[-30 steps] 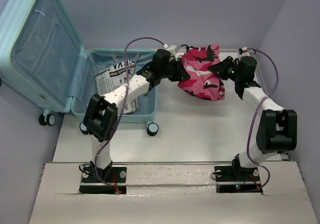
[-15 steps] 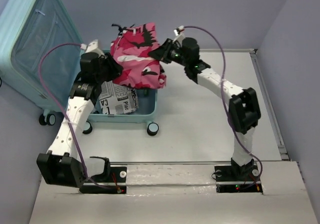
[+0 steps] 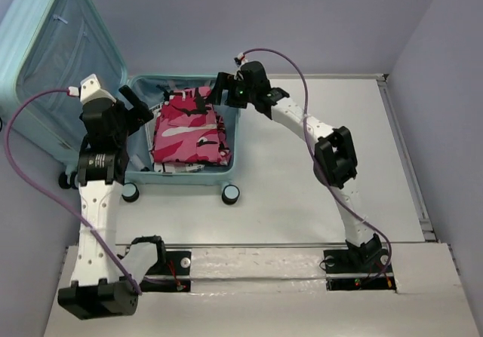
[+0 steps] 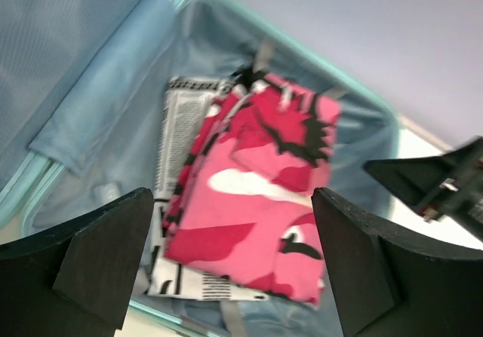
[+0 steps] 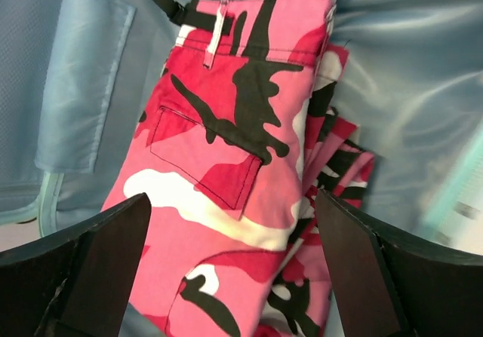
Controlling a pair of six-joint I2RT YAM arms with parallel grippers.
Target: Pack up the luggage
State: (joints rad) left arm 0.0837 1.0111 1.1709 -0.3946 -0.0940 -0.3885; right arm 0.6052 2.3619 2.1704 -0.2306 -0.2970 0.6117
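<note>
The left arm (image 3: 92,216) folds at an elbow low on the near left, then rises in a long straight forearm to the wrist. The left hand (image 3: 142,103) points rightward from that wrist and tilts down, its two dark fingers (image 4: 98,265) spread wide with nothing between them. The right arm (image 3: 336,163) stretches far from its base, bends at a dark elbow joint and reaches leftward. The right hand (image 3: 219,92) at its end faces left and down, opposite the left hand, near it but apart. Its fingers (image 5: 90,273) also stand wide apart, gripping nothing.
</note>
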